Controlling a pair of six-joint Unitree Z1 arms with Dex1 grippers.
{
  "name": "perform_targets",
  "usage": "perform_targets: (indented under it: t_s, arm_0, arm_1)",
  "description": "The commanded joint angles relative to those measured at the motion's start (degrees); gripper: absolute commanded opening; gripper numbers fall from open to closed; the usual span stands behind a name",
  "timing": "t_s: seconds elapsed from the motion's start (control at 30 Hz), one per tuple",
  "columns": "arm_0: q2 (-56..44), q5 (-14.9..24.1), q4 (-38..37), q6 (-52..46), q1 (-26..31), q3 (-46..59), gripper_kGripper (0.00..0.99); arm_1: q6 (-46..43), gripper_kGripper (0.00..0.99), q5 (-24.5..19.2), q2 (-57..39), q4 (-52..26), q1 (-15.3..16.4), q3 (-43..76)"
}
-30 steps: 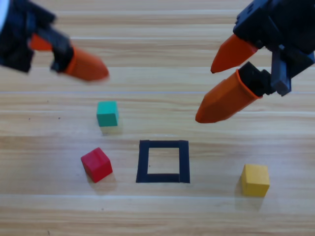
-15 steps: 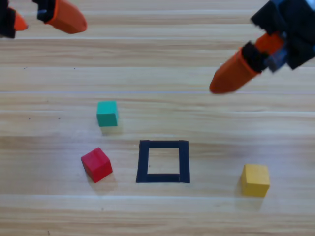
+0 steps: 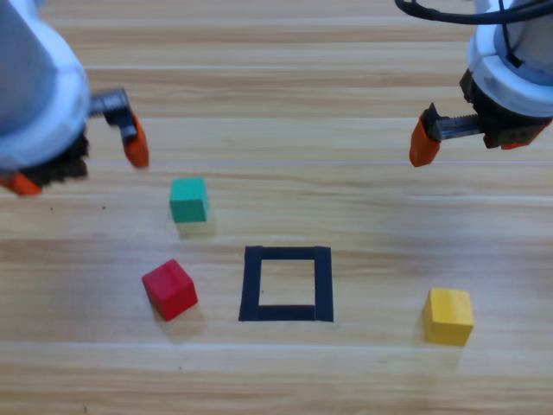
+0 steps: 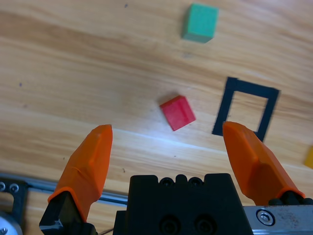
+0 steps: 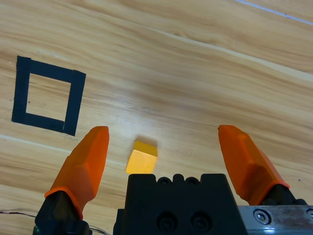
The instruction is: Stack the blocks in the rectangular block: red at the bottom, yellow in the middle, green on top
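Observation:
The red cube lies left of the black tape outline, and the green cube sits farther back on the left. Right of the outline rests the yellow cube. Bare wood fills the outline. My left gripper hangs open above the table at the left, behind the green cube. In the left wrist view the red cube shows between the wide-open left gripper. My right gripper hovers open at the back right. In the right wrist view the yellow cube lies below the right gripper, with the outline to the left.
A metal rail runs along the table's edge in the left wrist view. A black cable loops at the top right of the high view. The wooden table carries nothing else.
Both arms have swung from lying slanted to pointing straight down at the table. The cubes and the outline have not moved.

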Motion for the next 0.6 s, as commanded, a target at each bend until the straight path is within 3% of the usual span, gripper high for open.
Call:
perform_targets:
  t_s: [0.03, 0.2, 0.6]
  arm_0:
    - [8.44, -2.90, 1.07, -7.57, 1.01, -0.14, 0.954]
    - [11.61, -4.92, 0.98, -16.45, 1.10, -0.76, 0.951]
    - [16.88, -13.35, 0.80, -25.15, 6.20, -2.87, 0.951]
  arm_1:
    - [8.90, 0.990, -0.46, 2.41, -2.37, -0.42, 7.14]
    - [11.62, 0.990, 4.64, 2.94, -6.77, -0.07, 12.15]
    - [17.86, 0.980, 7.80, 8.56, -9.05, 2.65, 15.58]
